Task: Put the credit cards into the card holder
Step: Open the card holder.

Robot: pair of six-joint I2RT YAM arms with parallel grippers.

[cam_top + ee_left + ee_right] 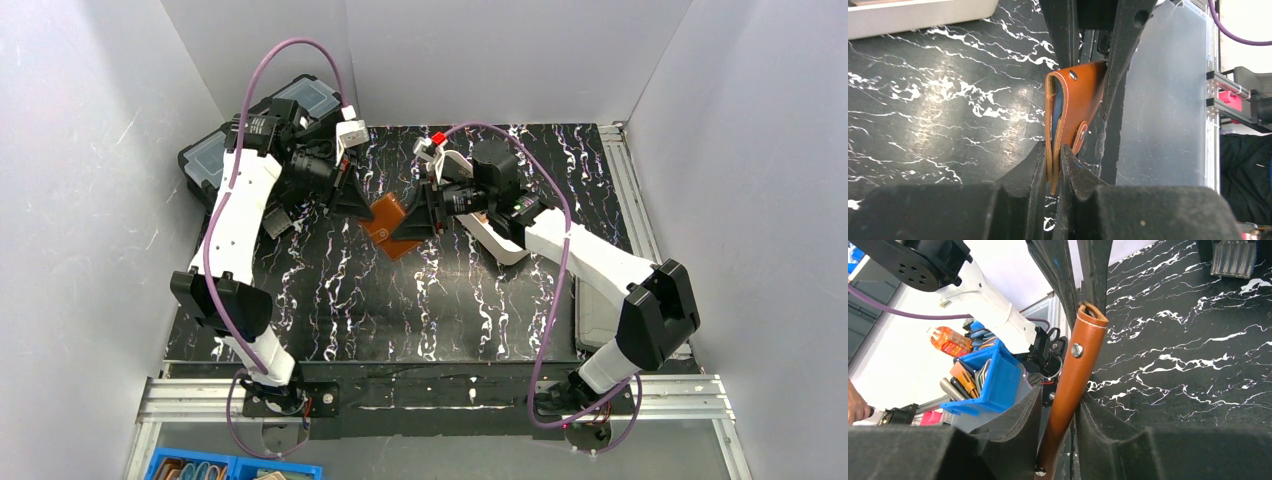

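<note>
**Card holder caught between two arms**

The brown card holder (388, 225) sits over the middle of the marbled surface (400, 310), between both arms. The left end effector (1053, 151) pinches one edge tight. The right end effector (1061, 397) straddles the other end, fingers parted, with a gap showing on one side.

orange-brown card holder (1080, 100) with blue lining (1058, 112); black table (948, 100) veined white.

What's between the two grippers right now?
The brown card holder: the top view shows it spanning the gap between the left gripper and the right gripper. The left wrist view shows the left gripper pinching its edge.
</note>
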